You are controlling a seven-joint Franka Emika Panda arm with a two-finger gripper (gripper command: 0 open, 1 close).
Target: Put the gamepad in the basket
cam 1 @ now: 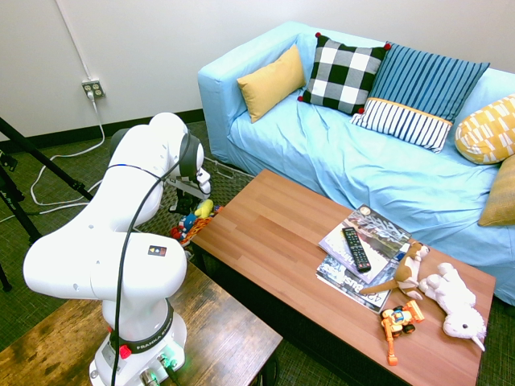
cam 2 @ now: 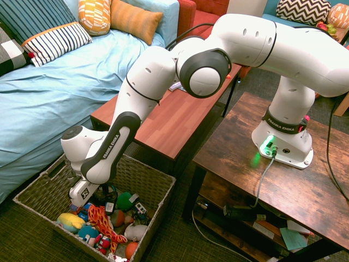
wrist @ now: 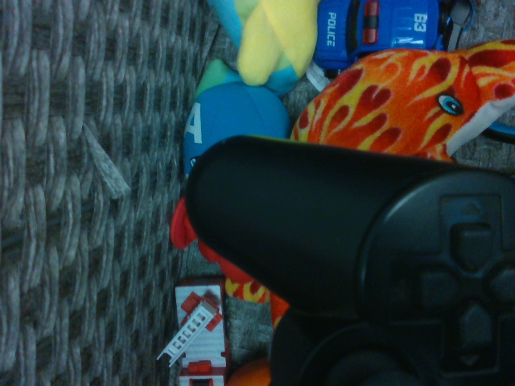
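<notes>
Sofa [cam 1: 338, 153]: light blue cover, cushions along the back; it plays no part in the move.
Counter [cam 1: 298, 265]: long wooden coffee table between sofa and arm. Magazines [cam 1: 362, 249] with a slim black remote [cam 1: 356, 248] on top lie toward its far end, soft toys and an orange toy vehicle [cam 1: 400, 319] at the end corner.
Arm [cam 2: 163, 71]: folded over the counter's near end and reaching down to the floor beside it, wrist pointing straight down.
Basket [cam 2: 147, 177]: large woven wicker one on the floor, off the counter's near end, by the sofa. Its bottom holds a heap of toys, among them an orange flame-patterned plush [cam 2: 101, 218], balls and small cars.
Jaws [cam 2: 94, 201]: down inside the basket, below its rim, near the long wall away from the counter. They are closed on the gamepad.
Gamepad [wrist: 354, 265]: black, filling much of the wrist view, one rounded handle and a cross-shaped button pad plain to see. In the second exterior view it is mostly hidden under the wrist, so I cannot tell whether it touches the toys.
Relation that matters: the gamepad sits directly under the jaws, held, with the toy heap right beneath; the flame plush and a blue police car [wrist: 378, 32] lie past it in the wrist view.
Step in hand: likely the release, since the gamepad is already within the basket walls.
Risk: small; dropped here, it should settle on soft toys.
</notes>
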